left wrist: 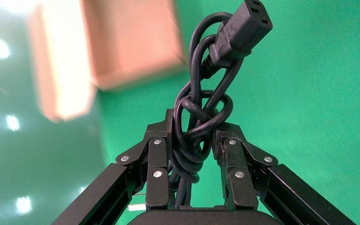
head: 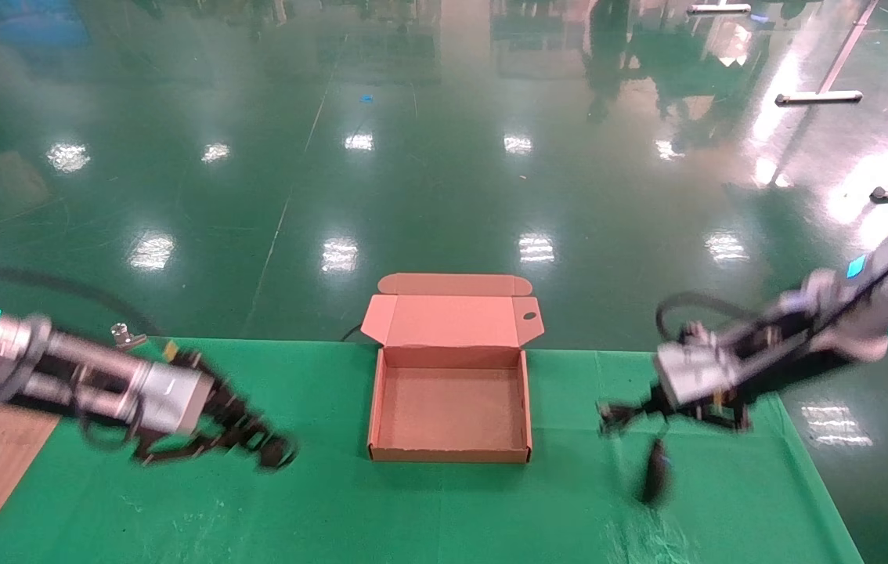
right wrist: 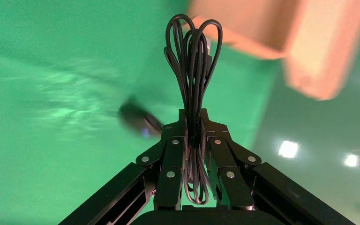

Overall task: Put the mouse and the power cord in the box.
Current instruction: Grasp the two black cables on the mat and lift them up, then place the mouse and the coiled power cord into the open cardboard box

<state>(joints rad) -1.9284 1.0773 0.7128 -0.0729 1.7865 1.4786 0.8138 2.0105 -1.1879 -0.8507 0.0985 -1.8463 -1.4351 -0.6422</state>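
left claw [left wrist: 190, 140] grips the knotted power cord [left wrist: 201, 112] above the table [head: 138, 509], left of the open, empty box [head: 449, 450]. right claw [right wrist: 194, 136] pinches the mouse's thin looped cable [right wrist: 192, 51]; the mouse [head: 654, 474] itself dangles below it, right of the box. that swinging mouse could snag the box wall, and the cord's plug [left wrist: 241, 33] might too.

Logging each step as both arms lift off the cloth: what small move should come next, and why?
Probably swing the left gripper toward the open box. It is shut on the power cord, whose plug sticks out past the fingers, and the box stands empty between the arms. The right gripper is shut on the mouse's bundled cable, the mouse dangling beside the box, so it could follow.
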